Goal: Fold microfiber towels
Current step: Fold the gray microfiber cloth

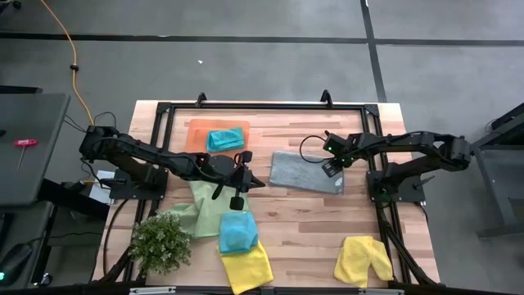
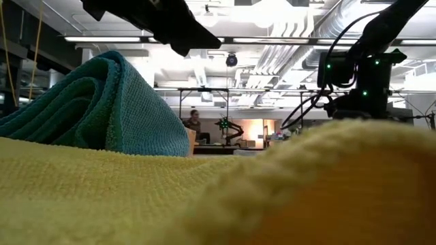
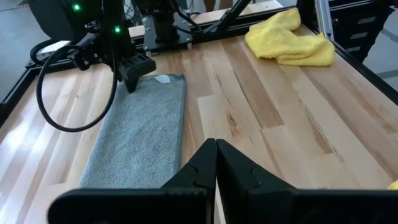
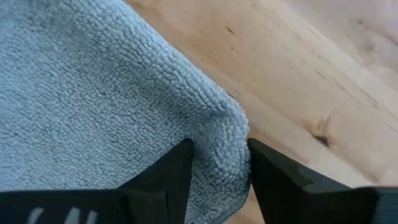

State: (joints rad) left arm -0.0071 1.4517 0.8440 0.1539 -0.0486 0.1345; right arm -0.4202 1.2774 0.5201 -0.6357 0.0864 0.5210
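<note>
Towel in hand: grey towel mid-table — right hand pinching its edge, not yet clamped.
Left hand: closed, empty, beside it.
Done: teal towel folded on tray.
Left: most others — my guess.

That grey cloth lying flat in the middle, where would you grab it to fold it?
By a corner or an edge, from above. The grey cloth lies flat on the table, so only its rim can be pinched. The right tool already straddles a raised corner; the left tool waits shut nearby.
</note>
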